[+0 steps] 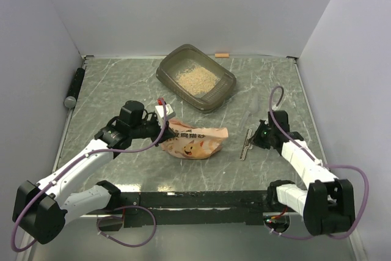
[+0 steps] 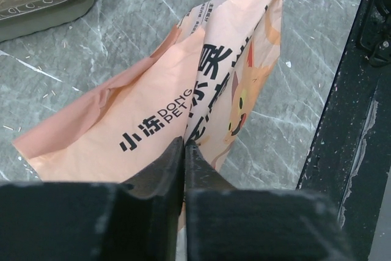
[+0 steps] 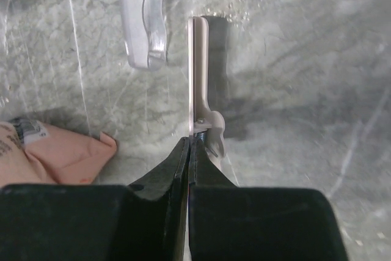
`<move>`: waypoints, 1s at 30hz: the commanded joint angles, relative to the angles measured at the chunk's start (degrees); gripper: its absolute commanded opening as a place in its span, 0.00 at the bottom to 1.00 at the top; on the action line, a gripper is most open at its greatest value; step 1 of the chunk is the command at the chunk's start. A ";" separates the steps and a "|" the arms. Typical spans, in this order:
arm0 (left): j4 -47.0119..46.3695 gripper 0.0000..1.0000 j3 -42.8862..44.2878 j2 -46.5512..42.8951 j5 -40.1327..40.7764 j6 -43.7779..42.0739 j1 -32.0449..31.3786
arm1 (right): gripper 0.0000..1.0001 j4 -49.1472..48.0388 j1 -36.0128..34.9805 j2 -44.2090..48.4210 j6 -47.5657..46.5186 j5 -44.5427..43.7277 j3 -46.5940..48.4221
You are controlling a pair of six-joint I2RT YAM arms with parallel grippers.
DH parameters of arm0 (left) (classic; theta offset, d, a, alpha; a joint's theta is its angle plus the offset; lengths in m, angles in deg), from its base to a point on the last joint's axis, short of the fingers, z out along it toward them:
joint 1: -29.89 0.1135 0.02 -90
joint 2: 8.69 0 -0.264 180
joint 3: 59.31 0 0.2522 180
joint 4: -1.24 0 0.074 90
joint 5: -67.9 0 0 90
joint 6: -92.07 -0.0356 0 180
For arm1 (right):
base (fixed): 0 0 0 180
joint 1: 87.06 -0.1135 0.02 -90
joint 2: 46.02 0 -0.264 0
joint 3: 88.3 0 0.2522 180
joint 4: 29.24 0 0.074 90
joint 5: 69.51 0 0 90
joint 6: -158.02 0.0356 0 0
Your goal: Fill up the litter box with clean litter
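- The left pincer [image 2: 184,145] has its two black fingers pressed almost together, nipping a fold of the pink bag [image 2: 153,108] at the bag's near end.
- The bag lies on its side on the grey marbled table [image 1: 122,84], print and cartoon face upward, creased and partly flattened.
- The right pincer [image 3: 188,145] is closed as well, its fingertips pinching the middle of a white clip [image 3: 198,71] that stands on edge on the table and points away from the fingers.
- Just beside the clip lies a clear plastic piece [image 3: 143,16]; I cannot tell what it is.
- A corner of the bag shows to the left of the right pincer, apart from the clip.
- The litter box [image 1: 221,95] sits beyond the bag, toward the back wall, set at an angle.
- Pale tan litter [image 1: 195,79] covers part of its floor.
- A black cylinder [image 1: 74,87] lies at the table's left edge.
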 commanded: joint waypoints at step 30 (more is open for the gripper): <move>-34.71 0.36 16.31 5.71 -19.09 48.96 2.44 | 0.00 14.41 -26.73 6.45 -15.25 19.83 48.02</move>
